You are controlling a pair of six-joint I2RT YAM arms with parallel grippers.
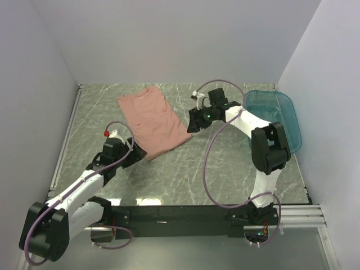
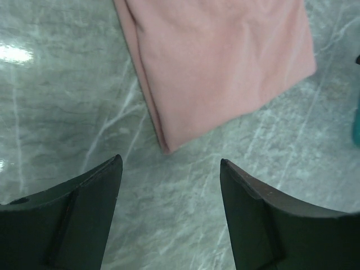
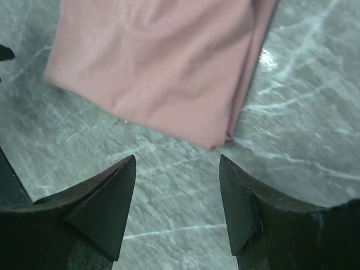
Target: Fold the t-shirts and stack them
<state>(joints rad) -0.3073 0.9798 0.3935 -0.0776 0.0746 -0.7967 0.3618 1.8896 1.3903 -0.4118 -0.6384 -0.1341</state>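
Pink folded t-shirt (image 1: 153, 121) lies flat on the marble table (image 1: 225, 169), long axis running far-left to near-right. Left gripper (image 1: 138, 154) and right gripper (image 1: 191, 125), both spread and empty, each face 1 near corner.

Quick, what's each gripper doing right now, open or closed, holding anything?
Left gripper: open, holding nothing, just short of a corner of the pink t-shirt.
Right gripper: open, holding nothing, just short of another corner.
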